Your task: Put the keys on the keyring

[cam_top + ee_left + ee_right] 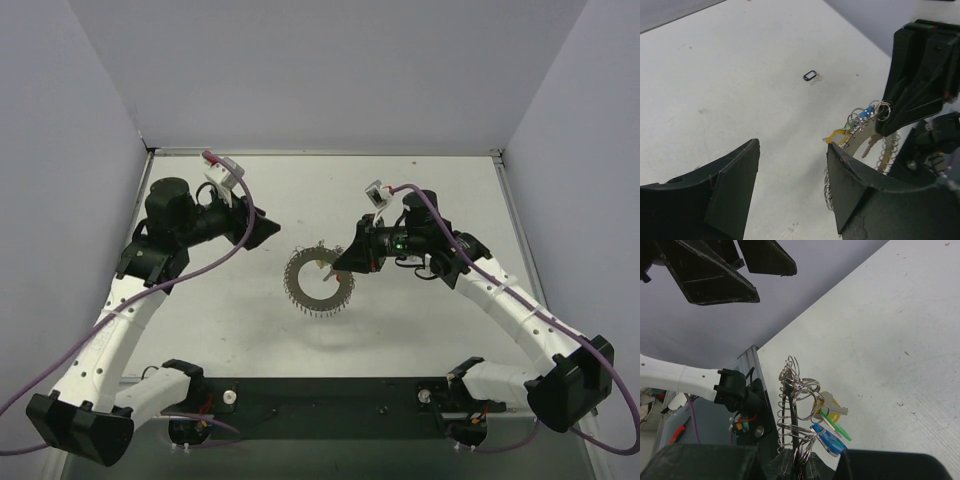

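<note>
At table centre, top view: the keyring (pixel 318 283) sits between the two arms, with its shadow cast on the white table (pixel 430 330) just toward the near edge.

Right gripper (pixel 340 266): clenched on the keyring's rim, on the side facing the right arm. In the right wrist view the ring runs edge-on and upright, straight down into the clamped jaws at the bottom of the frame. Grip is firm on the toothed edge.

Left gripper (pixel 266 229): released, jaws spread wide, nothing between them. It sits to the left of the ring and well apart from it, pointing toward it. In the left wrist view its two dark fingers (pixel 735 185) frame bare table, and the ring stands just past the right-hand finger.

Keys (pixel 827 422): bunched together on one stretch of the ring, close to the right gripper's hold.
- blue key (pixel 827 441), nearest the jaws
- green key (pixel 834 426), beside the blue one
- yellow key (pixel 834 408), with a plain silver blade lying across it

Small wire loops (pixel 799 384) cluster at the rim above the keys. Which loop carries which key: cannot tell.

The lower edge of the ring is clear of the table.

A small dark oval object (pixel 810 75) lies alone on the table, well beyond the ring.
</note>
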